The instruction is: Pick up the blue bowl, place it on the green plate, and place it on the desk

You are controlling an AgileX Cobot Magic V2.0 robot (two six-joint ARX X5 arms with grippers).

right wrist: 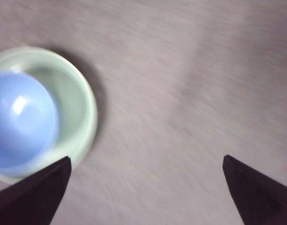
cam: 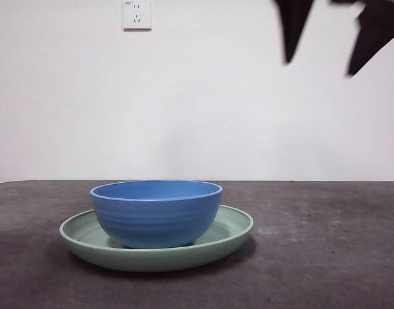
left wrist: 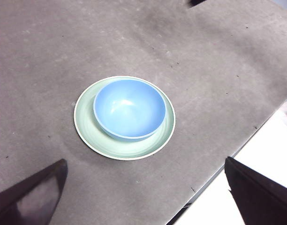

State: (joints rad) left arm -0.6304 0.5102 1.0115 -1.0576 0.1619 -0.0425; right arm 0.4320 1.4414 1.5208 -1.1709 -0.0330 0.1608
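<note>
The round ridged blue bowl (cam: 156, 212) sits in the wide pale-green plate (cam: 232, 235), bare dark desk (cam: 326, 257) all round; both grippers' fingers spread wide, empty.

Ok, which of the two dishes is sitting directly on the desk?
The green plate, the wide shallow one. The blue bowl stands inside it, off the desk.

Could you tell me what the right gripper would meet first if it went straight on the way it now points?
Probably bare desk: the right gripper is open, and the green plate lies off to one side of its line.
</note>
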